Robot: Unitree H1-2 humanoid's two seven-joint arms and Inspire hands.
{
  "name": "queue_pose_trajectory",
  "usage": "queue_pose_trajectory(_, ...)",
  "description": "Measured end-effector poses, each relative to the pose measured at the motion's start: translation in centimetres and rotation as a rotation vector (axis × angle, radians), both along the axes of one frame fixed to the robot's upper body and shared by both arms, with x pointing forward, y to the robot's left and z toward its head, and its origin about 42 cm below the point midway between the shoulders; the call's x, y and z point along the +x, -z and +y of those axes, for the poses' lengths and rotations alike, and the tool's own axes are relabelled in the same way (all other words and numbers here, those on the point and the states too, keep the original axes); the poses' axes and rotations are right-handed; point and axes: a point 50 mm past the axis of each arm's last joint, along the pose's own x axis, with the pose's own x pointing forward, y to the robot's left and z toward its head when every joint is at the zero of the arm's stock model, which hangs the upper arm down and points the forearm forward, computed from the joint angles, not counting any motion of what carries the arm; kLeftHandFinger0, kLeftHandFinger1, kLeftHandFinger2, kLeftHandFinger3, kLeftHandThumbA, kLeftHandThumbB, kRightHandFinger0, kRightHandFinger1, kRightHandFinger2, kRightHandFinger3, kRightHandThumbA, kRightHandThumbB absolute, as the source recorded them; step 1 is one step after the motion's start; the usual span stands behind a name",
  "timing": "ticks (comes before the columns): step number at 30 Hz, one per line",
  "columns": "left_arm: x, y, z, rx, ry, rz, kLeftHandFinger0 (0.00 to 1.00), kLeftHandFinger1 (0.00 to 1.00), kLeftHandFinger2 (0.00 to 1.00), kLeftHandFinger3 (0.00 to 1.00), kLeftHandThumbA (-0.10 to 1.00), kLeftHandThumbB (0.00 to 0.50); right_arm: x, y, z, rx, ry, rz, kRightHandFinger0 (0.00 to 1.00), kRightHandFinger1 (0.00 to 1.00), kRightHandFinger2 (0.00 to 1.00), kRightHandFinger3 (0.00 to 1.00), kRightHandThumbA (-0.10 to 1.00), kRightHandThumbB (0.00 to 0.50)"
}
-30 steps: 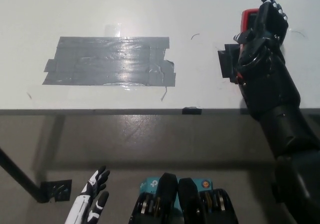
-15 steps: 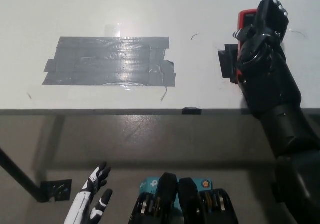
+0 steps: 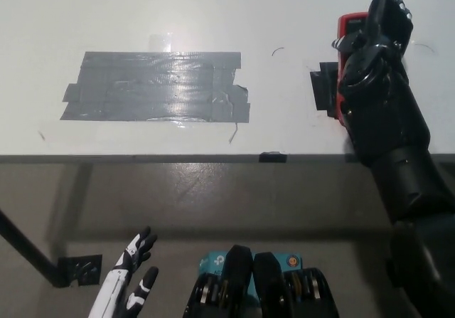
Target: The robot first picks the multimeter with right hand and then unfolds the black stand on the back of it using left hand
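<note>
white table [image 3: 213, 5] mostly bare, right robot hand [image 3: 373, 44] gripping multimeter [image 3: 350, 26] near right edge, left robot hand [image 3: 128, 289] spread below

Bright overhead light; glare on grey tape patch [image 3: 156, 87]; floor dimmer, sharp focus throughout.

Red multimeter [image 3: 350, 30] — grey tape patch [image 3: 156, 87] — white table [image 3: 213, 12].
</note>
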Motion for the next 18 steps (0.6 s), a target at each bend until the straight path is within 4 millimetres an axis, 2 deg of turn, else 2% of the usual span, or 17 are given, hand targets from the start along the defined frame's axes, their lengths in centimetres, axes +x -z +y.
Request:
queue_pose_trajectory(7, 0.1, -0.1, 0.1, 0.002, 0.000, -0.005, 1.00, 1.00, 0.96, 1.00, 0.91, 0.200, -0.1, 1.4, 0.4, 0.069, 0.012, 0.041, 1.00, 1.00, 1.00, 1.00, 1.00, 0.495)
queue_pose_trajectory(18, 0.2, -0.3, 0.5, 0.019, 0.000, -0.020, 1.00, 1.00, 0.95, 1.00, 0.90, 0.204, -0.1, 1.7, 0.6, 0.120, 0.028, 0.035, 1.00, 1.00, 1.00, 1.00, 1.00, 0.500)
